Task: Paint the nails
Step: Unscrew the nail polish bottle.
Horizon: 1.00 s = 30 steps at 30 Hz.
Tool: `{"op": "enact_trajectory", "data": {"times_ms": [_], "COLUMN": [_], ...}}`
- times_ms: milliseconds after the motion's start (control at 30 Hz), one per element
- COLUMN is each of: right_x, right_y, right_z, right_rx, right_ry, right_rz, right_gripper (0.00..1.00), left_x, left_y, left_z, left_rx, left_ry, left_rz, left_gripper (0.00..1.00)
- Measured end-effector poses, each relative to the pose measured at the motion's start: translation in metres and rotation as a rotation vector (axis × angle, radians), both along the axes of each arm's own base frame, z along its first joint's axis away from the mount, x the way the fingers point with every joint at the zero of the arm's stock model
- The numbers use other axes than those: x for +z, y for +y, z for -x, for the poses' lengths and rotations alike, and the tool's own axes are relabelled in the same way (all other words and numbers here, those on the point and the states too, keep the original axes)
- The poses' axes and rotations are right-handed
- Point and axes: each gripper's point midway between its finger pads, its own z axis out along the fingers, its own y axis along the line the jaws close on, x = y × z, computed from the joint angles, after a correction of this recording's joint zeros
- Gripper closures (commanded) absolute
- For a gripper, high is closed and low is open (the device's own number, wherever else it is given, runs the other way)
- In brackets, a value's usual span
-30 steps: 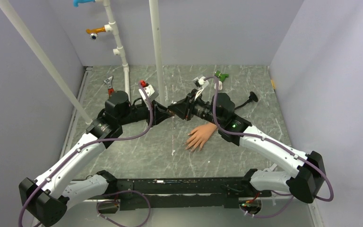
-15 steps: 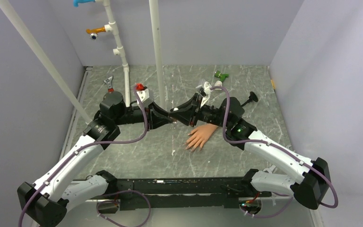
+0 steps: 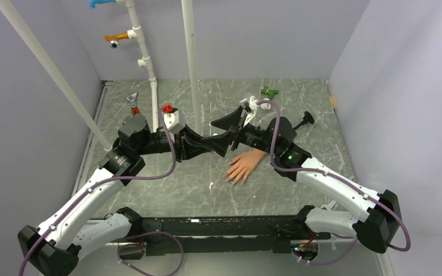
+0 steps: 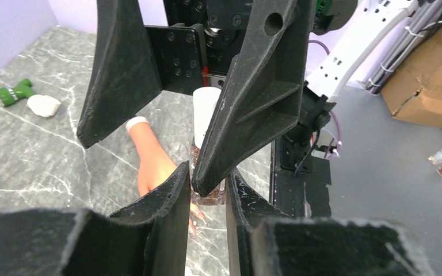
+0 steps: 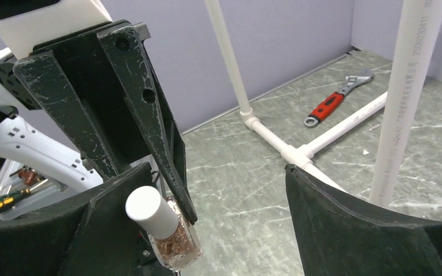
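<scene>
Left tool [image 4: 209, 185] pinching the small polish bottle [image 5: 176, 246] by its glass body, lifted off the tabletop [image 3: 167, 184] well above and to the left of the mannequin hand [image 3: 243, 165]; grip sits low on the glass, so the white cap [image 5: 149, 211] sticks out free toward the other arm; right tool [image 5: 216, 172] spread wide, jaws either side of the cap, cannot tell if one brushes it; reads as one arm bracing the bottle while the other lines up to take the cap, which presumably carries the brush; cap on, so painting not started by the look of it; mannequin hand lies flat on the tabletop, seems palm down, peach, fingers spread and pointing toward the arm bases, wrist stub tucked under the right arm; both tools hang high above the tabletop, to the left of that wrist; nails [image 3: 231, 179] at its fingertips too small to tell any colour; bottle contents look brownish glitter
</scene>
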Motion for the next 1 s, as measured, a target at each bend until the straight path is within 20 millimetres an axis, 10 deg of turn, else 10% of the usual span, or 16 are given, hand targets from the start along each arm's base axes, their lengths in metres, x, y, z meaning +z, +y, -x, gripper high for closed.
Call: {"op": "enact_trajectory", "data": {"times_ms": [1000], "right_x": [0.016], "right_y": [0.003], "right_z": [-0.008], "right_rx": [-0.049], "right_ry": [0.077], "right_rz": [-0.101], "right_gripper": [0.53], "left_x": [0.006], "left_y": [0.01], "left_z": [-0.034], "left_rx": [0.216], "left_ry": [-0.028], "left_rz": [0.017], "left_gripper": [1.0]}}
